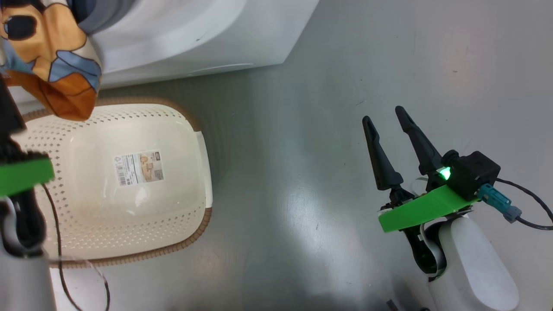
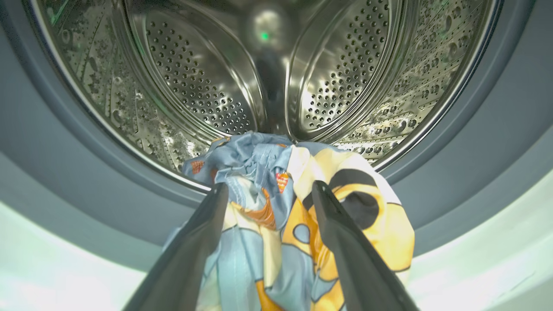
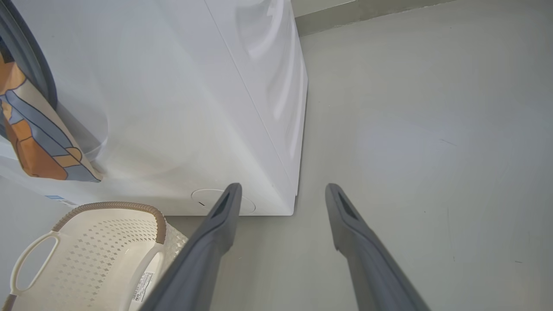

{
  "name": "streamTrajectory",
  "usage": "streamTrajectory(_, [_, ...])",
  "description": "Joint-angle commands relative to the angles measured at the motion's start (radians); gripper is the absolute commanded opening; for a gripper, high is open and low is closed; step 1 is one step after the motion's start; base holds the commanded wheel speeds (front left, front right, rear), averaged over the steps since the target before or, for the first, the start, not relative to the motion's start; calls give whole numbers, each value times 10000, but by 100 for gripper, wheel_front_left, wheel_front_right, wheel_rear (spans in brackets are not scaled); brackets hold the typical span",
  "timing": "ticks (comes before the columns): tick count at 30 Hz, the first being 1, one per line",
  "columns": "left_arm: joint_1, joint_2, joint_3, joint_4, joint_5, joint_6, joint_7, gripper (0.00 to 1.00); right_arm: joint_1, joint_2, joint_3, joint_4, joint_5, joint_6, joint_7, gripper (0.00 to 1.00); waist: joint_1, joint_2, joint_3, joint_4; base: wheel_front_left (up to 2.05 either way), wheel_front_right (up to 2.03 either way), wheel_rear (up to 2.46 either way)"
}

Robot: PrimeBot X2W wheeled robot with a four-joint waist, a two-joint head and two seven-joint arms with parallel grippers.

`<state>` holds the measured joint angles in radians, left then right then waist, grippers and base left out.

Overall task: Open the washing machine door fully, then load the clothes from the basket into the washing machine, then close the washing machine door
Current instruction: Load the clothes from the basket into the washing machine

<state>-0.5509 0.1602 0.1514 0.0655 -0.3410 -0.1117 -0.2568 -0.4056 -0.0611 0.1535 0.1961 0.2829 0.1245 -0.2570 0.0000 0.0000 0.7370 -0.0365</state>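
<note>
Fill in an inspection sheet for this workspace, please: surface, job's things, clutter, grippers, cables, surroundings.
Surface: grey floor, glossy, with faint marks.
Job's things: clothes hang over the gasket at the drum mouth, partly inside; basket on the floor before the washer, nothing seen inside but its label.
Clutter: nothing seen.
Grippers: left gripper open, at the drum mouth, clothes between its fingers; right gripper open, empty, above bare floor.
Cables: dark cable at the right wrist; thin brown cable by the left arm, crossing the basket.
Surroundings: wall base beyond the washer.
</note>
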Motion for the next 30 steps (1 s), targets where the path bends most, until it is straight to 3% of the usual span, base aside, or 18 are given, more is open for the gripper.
streamTrajectory(1, [527, 221, 424, -325, 117, -91, -49, 100, 401, 109, 276, -154, -138, 62, -48, 100, 0, 0, -16, -6, 0, 0, 0])
streamTrajectory(13, [2310, -650, 817, -256, 542, -176, -49, 100, 425, 109, 355, -123, -185, 62, -48, 100, 0, 0, -104, 12, 0, 0, 0])
streamTrajectory(30, [3763, -976, 902, 310, 758, -188, -49, 100, 417, 109, 441, -60, -202, 62, -48, 100, 0, 0, -216, -87, 0, 0, 0])
